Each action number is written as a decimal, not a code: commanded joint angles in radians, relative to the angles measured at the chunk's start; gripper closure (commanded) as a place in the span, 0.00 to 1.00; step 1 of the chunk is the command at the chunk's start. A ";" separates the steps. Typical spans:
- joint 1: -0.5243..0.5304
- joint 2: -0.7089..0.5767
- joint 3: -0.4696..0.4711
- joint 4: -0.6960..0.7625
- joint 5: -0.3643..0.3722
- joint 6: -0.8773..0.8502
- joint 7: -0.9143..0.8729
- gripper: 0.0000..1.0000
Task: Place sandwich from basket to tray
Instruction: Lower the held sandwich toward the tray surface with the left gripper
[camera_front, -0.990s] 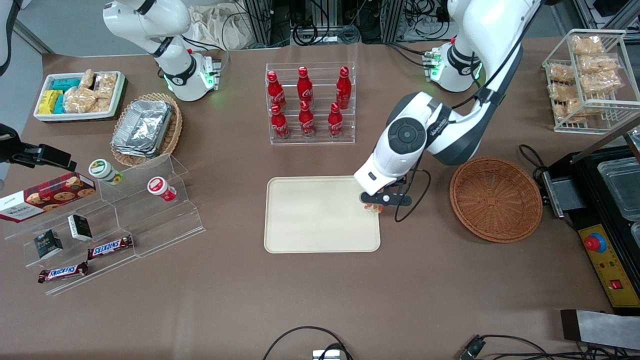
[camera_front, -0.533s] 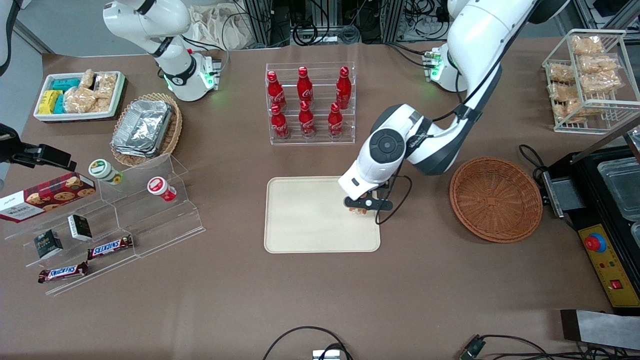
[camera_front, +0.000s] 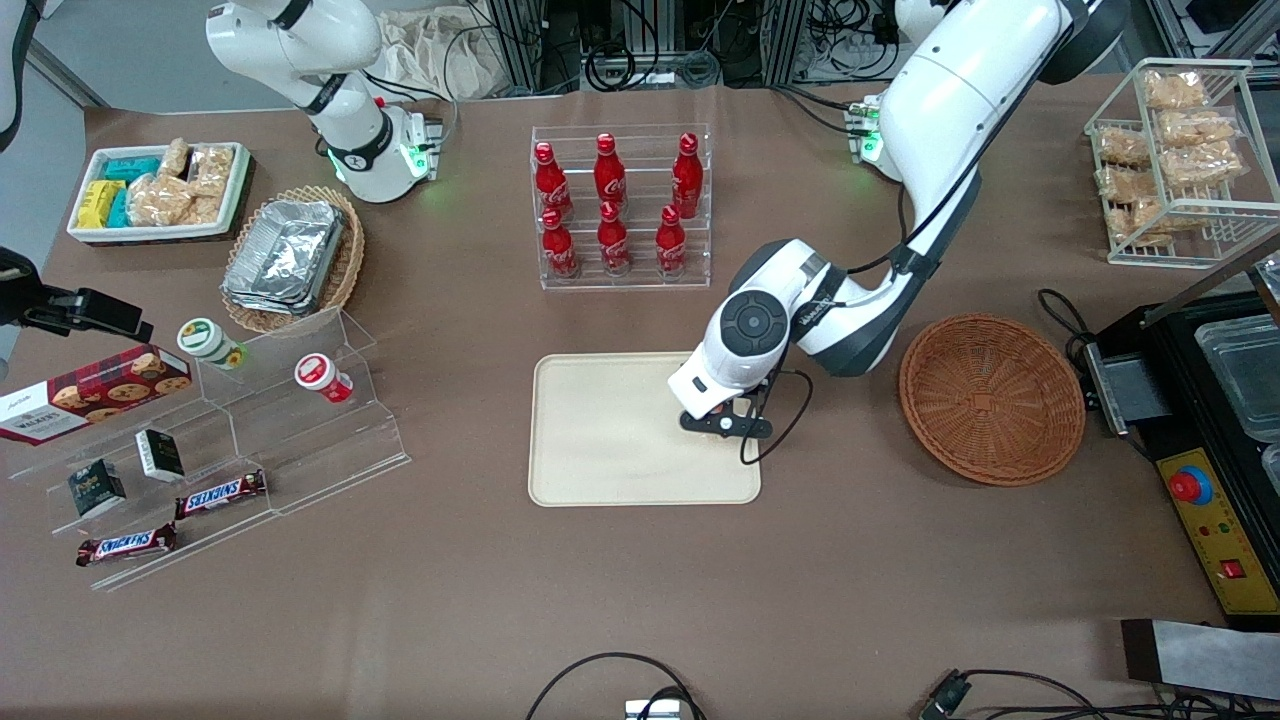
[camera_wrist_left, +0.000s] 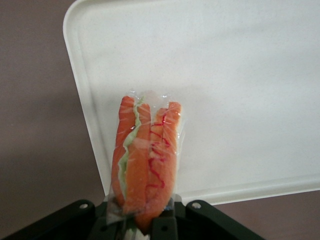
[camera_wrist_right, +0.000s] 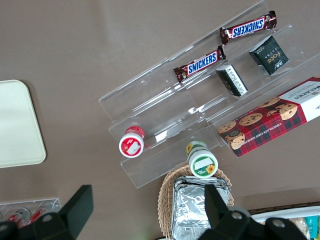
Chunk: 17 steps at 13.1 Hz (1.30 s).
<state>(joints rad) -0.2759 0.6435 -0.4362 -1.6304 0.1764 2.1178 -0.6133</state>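
The sandwich (camera_wrist_left: 146, 160) is pinched in the gripper (camera_wrist_left: 142, 220), hanging over the tray (camera_front: 600, 440) near its edge closest to the basket (camera_front: 990, 398). Since a second ago it's moved further in from that edge. It's held upright, long axis running straight out from the fingers, orange-and-green cut edge facing the wrist camera.

From the front, your left arm's wrist hides the sandwich (camera_wrist_left: 145, 165) at the tray's (camera_front: 610, 460) three o'clock side. In the wrist view the frame edge cuts off the sandwich's gripped end and the fingertips clamping it.
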 joint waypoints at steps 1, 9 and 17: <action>-0.017 0.031 0.005 0.035 0.026 -0.010 -0.022 0.86; -0.019 0.068 0.005 0.034 0.069 0.025 -0.066 0.83; -0.017 0.074 0.005 0.034 0.069 0.024 -0.068 0.32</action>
<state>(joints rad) -0.2786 0.7024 -0.4362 -1.6273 0.2226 2.1442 -0.6574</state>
